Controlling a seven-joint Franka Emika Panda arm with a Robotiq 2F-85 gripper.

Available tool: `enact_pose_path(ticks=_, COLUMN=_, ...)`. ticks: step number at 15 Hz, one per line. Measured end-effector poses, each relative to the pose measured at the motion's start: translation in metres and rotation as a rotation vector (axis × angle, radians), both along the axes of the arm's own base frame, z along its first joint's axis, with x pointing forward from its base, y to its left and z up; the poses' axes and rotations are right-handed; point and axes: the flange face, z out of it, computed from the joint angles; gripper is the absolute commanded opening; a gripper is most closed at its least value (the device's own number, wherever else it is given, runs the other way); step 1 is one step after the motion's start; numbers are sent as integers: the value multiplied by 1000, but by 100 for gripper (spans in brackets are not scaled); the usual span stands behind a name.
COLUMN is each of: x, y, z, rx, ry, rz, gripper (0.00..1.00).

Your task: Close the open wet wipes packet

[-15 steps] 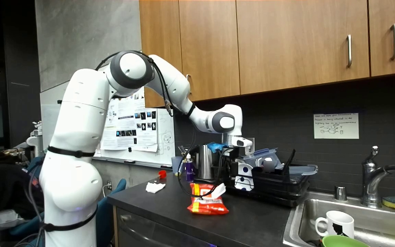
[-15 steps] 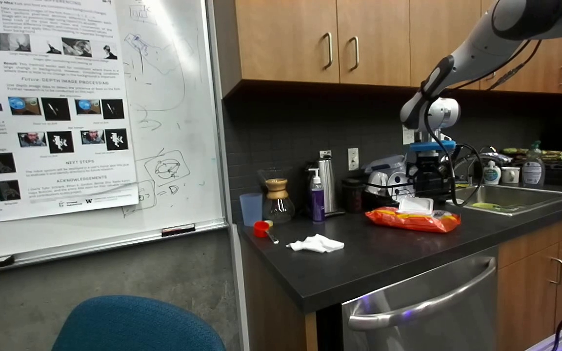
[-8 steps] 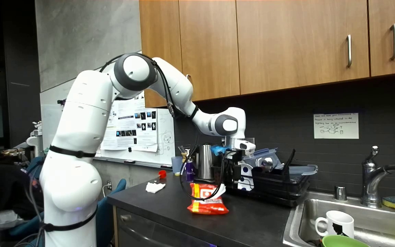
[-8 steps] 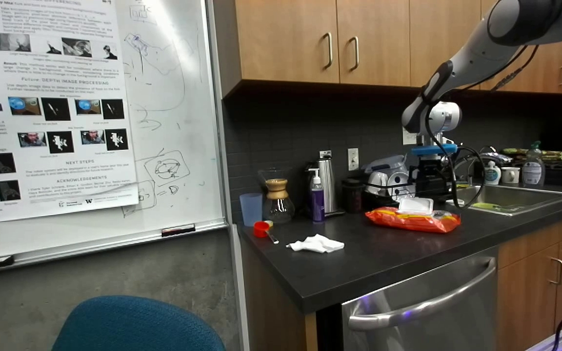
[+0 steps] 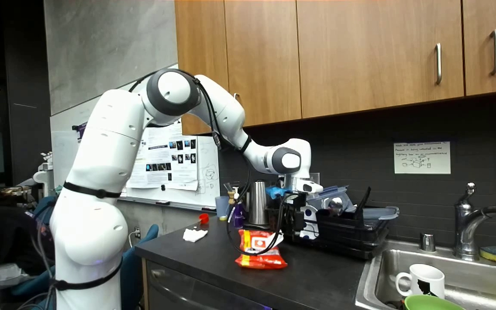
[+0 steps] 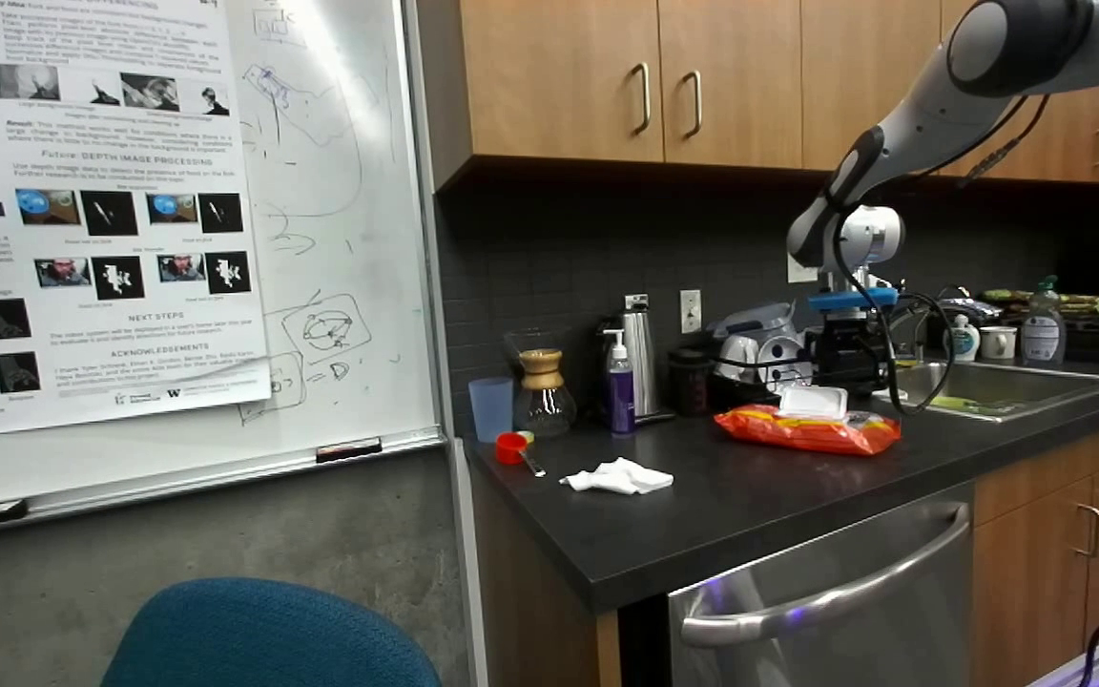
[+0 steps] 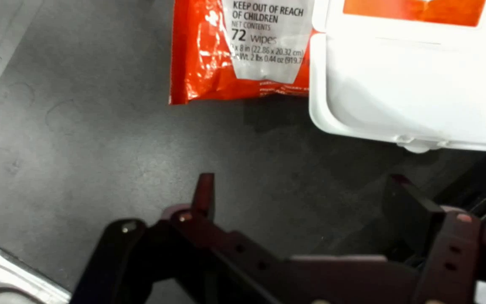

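The orange-red wet wipes packet (image 5: 261, 261) lies flat on the dark counter, and it also shows in an exterior view (image 6: 793, 434). In the wrist view the packet (image 7: 209, 55) is at the top, cut off by the frame. Its white lid (image 7: 411, 93) is swung open, hinged back with the latch edge toward my gripper; the lid (image 6: 814, 402) stands tilted up in an exterior view. My gripper (image 7: 302, 181) is open and empty, fingers wide apart, beside the packet on the lid's side. In both exterior views the fingertips are hard to make out against the dark rack.
A black dish rack (image 5: 342, 232) with dishes stands close behind the gripper. The steel sink (image 5: 370, 280) is to one side, holding a white mug (image 5: 422, 280). A purple bottle (image 6: 621, 391), a steel flask (image 6: 640, 363) and a white crumpled wipe (image 6: 618, 476) are on the counter.
My arm and gripper have moved down and a little to the right in both exterior views. The packet and its open lid have not moved.
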Motion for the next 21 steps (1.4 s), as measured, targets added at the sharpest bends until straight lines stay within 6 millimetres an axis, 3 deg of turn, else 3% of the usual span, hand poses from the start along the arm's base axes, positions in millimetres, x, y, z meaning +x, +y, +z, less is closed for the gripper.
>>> enact_pose_path(ticks=7, x=-4, y=-6, z=-15, rx=10, ry=38, rz=-11, gripper=100)
enact_pose_path(ticks=21, x=-18, y=6, z=-27, rx=77, ry=159, rz=35, gripper=100)
